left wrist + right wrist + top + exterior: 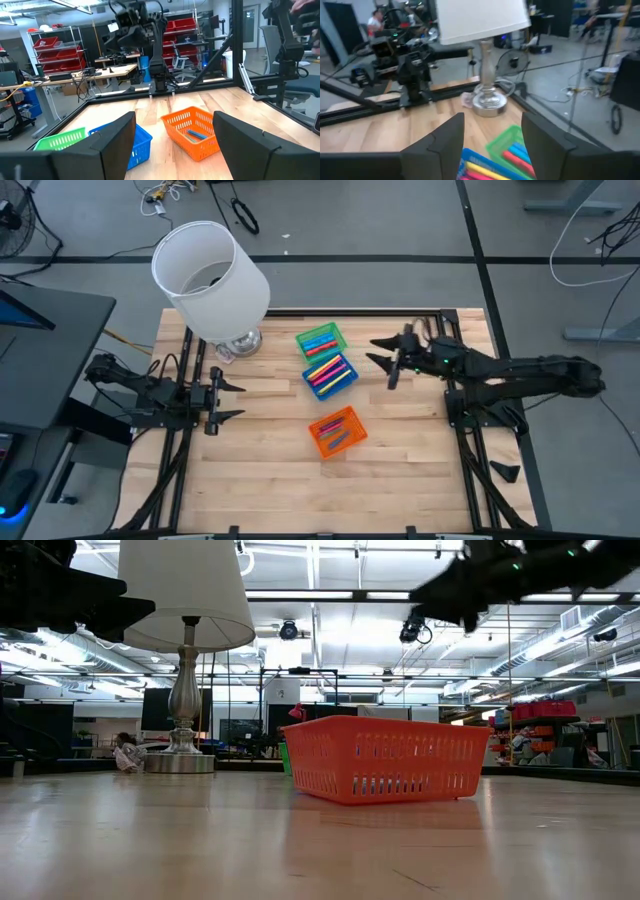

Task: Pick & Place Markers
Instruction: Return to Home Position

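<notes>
Markers lie in three trays mid-table: red and blue ones in the green tray (320, 340), yellow, pink and orange ones in the blue tray (330, 373), and blue and pink ones in the orange tray (337, 430). My right gripper (379, 352) hovers open to the right of the green and blue trays, pointing at them, with nothing between its fingers. Its wrist view shows the green tray (512, 145) and yellow and red markers (482, 170) beyond the gripper (492, 142). My left gripper (232, 400) waits open at the table's left, facing the orange tray (192, 132).
A lamp with a white shade (210, 275) stands on its silver base (240, 342) at the far left, close to the green tray. The three trays sit in a row from far to near. Bare wood lies near the front edge (300, 500).
</notes>
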`<state>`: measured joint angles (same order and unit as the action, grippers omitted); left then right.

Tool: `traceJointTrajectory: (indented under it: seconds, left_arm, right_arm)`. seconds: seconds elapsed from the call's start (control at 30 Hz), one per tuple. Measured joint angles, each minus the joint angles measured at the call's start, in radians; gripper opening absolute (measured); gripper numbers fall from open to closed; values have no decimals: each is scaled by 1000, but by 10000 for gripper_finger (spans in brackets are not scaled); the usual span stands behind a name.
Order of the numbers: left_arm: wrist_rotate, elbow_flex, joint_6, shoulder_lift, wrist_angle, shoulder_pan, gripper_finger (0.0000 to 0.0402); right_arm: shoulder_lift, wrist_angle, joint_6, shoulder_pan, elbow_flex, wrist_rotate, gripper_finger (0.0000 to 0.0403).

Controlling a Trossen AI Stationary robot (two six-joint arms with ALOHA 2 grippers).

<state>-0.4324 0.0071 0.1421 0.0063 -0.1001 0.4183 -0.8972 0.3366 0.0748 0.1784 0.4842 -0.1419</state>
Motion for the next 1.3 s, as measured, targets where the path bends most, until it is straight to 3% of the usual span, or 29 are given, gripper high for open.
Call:
traceJointTrajectory:
  seconds: [0.3, 0.67, 0.93, 1.3]
  left_arm:
    - [0, 0, 0, 0, 0, 0, 273]
    - [0, 0, 0, 0, 0, 0, 273]
    - [0, 0, 0, 0, 0, 0, 273]
    - [0, 0, 0, 0, 0, 0, 273]
  right_arm:
    - [213, 37, -4, 33, -238, 0, 199]
    - [402, 44, 17, 62, -392, 0, 199]
    - [540, 33, 22, 69, -469, 0, 199]
    - [712, -101, 14, 69, -468, 0, 199]
